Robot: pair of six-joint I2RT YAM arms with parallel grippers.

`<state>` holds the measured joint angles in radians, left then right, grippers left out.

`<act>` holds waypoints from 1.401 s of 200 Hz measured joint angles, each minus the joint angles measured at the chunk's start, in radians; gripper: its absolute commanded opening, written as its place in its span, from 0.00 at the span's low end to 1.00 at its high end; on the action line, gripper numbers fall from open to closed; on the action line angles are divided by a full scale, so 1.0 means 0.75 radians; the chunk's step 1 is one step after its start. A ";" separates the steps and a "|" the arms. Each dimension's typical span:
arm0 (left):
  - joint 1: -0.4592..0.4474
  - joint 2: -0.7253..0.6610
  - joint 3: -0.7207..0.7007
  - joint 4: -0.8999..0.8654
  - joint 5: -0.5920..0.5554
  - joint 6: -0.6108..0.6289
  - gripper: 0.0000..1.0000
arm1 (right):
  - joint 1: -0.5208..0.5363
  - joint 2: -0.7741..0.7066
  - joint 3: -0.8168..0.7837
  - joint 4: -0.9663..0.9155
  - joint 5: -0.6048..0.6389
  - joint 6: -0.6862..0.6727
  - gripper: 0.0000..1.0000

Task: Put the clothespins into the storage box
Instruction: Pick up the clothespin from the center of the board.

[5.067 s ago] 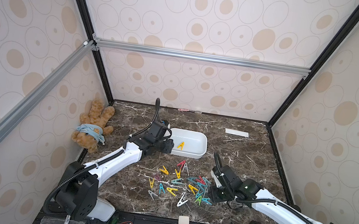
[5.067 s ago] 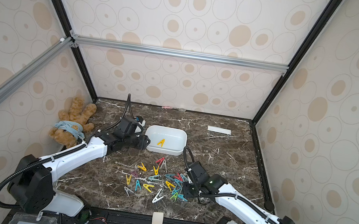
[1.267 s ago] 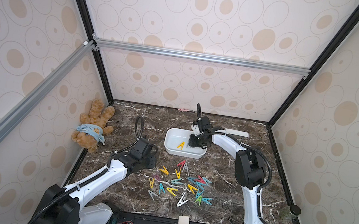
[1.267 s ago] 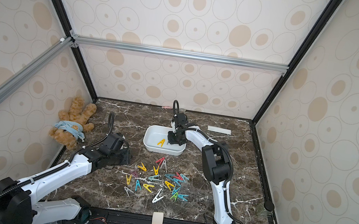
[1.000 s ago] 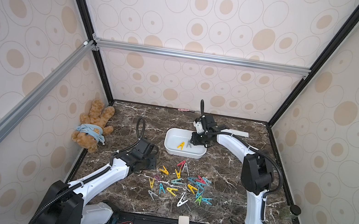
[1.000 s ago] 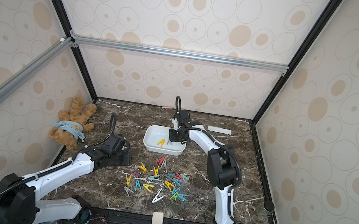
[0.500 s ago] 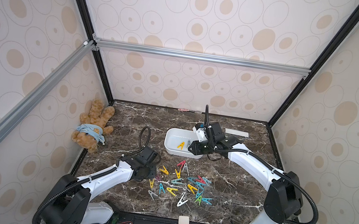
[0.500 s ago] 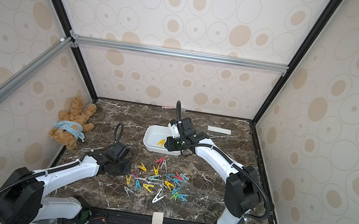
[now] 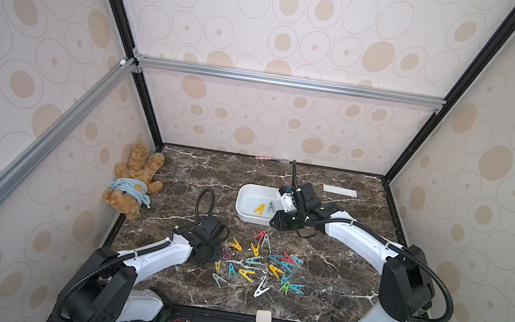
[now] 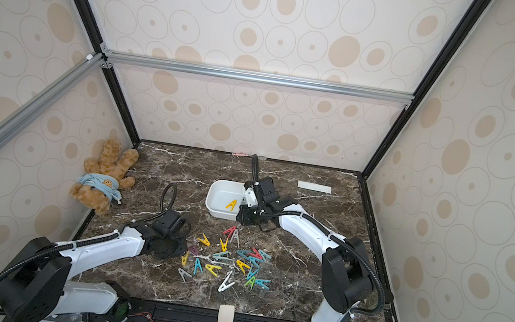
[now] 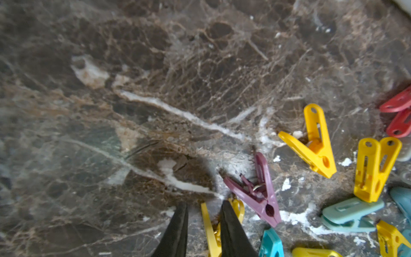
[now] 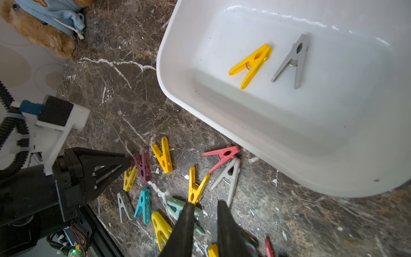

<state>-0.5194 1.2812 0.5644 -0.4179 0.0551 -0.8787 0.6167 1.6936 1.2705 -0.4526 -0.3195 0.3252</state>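
Jaws of left gripper (image 11: 204, 202), narrowly parted, straddle a yellow A-shaped plastic clothespin (image 11: 209, 231) for pickup; those of right gripper (image 12: 205, 202) hang slightly open, empty, beside shallow white storage box (image 12: 255, 120).

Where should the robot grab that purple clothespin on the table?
Probably best to grab the purple clothespin near its joined end by the spring, coming straight down from above. It lies flat on its side on the table, and its legs splay wide at the other end, so the joined end is narrowest.
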 measured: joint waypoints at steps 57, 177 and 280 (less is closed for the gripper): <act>-0.006 0.023 0.000 0.014 0.014 -0.008 0.18 | 0.000 0.000 0.000 0.009 -0.005 -0.001 0.22; -0.017 0.040 0.006 0.022 0.024 -0.006 0.17 | 0.000 0.000 -0.011 0.031 -0.029 -0.001 0.21; -0.057 0.060 0.023 0.009 0.008 -0.008 0.06 | 0.000 -0.024 -0.044 0.036 -0.028 -0.001 0.21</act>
<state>-0.5621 1.3258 0.5816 -0.4110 0.0612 -0.8845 0.6167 1.6756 1.2373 -0.4255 -0.3405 0.3248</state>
